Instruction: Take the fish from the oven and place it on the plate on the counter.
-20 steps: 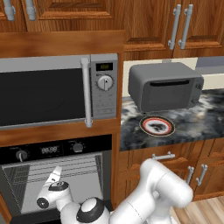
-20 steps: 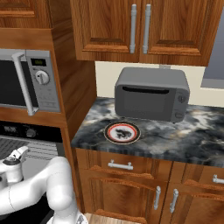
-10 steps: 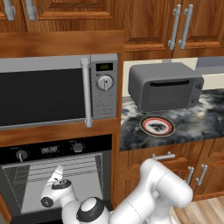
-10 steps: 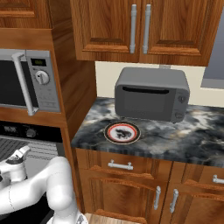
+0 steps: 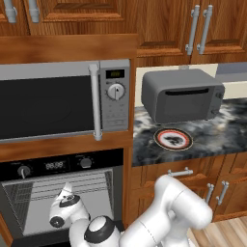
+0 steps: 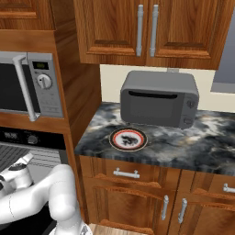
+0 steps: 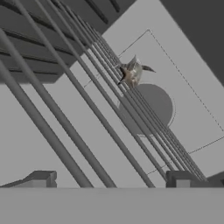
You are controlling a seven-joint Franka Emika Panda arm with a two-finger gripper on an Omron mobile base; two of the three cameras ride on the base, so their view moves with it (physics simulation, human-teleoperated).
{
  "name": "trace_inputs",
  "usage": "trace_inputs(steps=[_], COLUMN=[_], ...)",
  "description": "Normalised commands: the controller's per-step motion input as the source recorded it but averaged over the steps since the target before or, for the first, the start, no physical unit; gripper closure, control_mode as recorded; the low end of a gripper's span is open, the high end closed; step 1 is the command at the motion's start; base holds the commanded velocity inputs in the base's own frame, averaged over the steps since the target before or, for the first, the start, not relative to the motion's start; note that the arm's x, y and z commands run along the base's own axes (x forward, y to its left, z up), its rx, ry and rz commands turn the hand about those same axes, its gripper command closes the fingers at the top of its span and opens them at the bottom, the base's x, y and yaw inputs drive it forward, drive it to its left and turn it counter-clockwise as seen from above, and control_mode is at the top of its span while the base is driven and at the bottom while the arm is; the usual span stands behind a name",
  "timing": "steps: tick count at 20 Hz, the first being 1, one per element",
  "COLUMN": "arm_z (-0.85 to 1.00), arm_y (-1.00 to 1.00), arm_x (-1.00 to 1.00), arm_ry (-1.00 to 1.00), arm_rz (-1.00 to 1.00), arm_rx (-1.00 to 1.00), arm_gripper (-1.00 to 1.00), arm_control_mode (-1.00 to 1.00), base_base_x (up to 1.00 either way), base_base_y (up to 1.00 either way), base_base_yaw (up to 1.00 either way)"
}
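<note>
The oven (image 5: 62, 165) stands open below the microwave, and my hand reaches into its grey cavity. My gripper (image 5: 65, 190) (image 6: 25, 159) is open with nothing between its fingers. In the hand view the small silver-grey fish (image 7: 132, 73) lies on the wire rack (image 7: 87, 105), ahead of my gripper (image 7: 111, 179) and a little to the right. The fingertips (image 7: 41, 178) stand wide apart, well short of the fish. The round plate (image 5: 173, 139) (image 6: 128, 139) with its red-orange ring sits on the dark marbled counter (image 5: 226, 130) (image 6: 202, 142) in front of the toaster oven.
A silver microwave (image 5: 48, 103) with a vertical handle sits directly above the oven. A grey toaster oven (image 5: 182, 95) (image 6: 158, 98) stands at the back of the counter. A wooden side panel (image 6: 80, 105) separates the oven column from the counter. Drawers (image 6: 126, 174) lie beneath the counter.
My hand has edged slightly to the right inside the oven. The jaws stay open, and the fish and plate have not moved.
</note>
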Motion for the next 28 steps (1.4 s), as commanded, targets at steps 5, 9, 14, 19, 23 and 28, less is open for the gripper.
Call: trace_inputs(steps=[5,9,14,19,23,28], arm_z=[-0.83,-0.55,-0.34,-0.29,-0.74,-0.69], arm_y=[0.0,0.0,0.0,0.0,0.04,0.1], arm_x=[0.38,0.03,0.0,0.0,-0.04,-0.13], arm_ry=[-0.25,-0.1,-0.04,-0.03,0.0,0.06], arm_rz=[0.0,0.0,0.0,0.0,0.0,0.0], arm_rx=[0.14,0.18,0.07,0.0,-0.01,-0.09], arm_gripper=[-1.0,1.0,1.0,1.0,1.0,1.0], arm_control_mode=[-1.0,-1.0,-1.0,-1.0,-1.0,-1.0], base_base_x=[0.0,0.0,0.0,0.0,0.0,0.0], base_base_y=[0.0,0.0,0.0,0.0,0.0,0.0], base_base_yaw=[0.0,0.0,0.0,0.0,0.0,0.0])
